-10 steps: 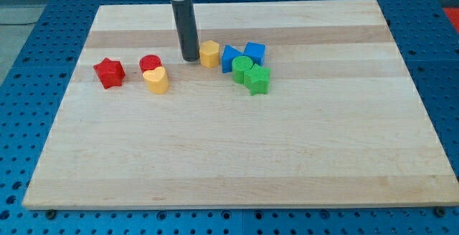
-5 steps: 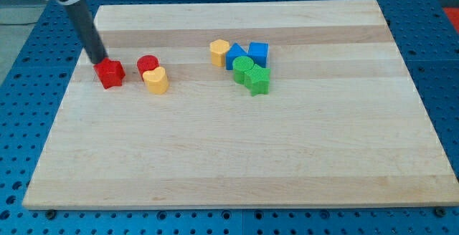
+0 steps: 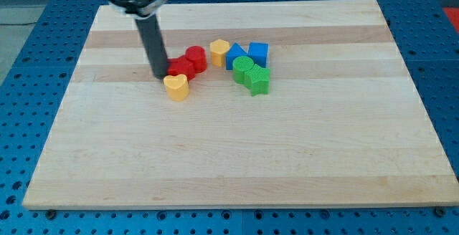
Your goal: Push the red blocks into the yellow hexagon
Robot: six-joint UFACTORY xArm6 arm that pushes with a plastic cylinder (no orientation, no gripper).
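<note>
While the tip (image 3: 157, 75) presses the red star (image 3: 179, 67) from the view's left, the red cylinder (image 3: 196, 57) sits just short of the yellow hexagon (image 3: 219, 51); the rod has no end effector jaws to report.

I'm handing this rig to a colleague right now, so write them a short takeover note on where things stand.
My tip is down on the board, against the view's left side of the red star.
The red star touches the red cylinder, which sits just to the view's left of the yellow hexagon, with a thin gap between them.
The yellow heart lies just below the star.
Done: both reds brought close to the hexagon.
Left: push toward the view's right until they meet it.
</note>
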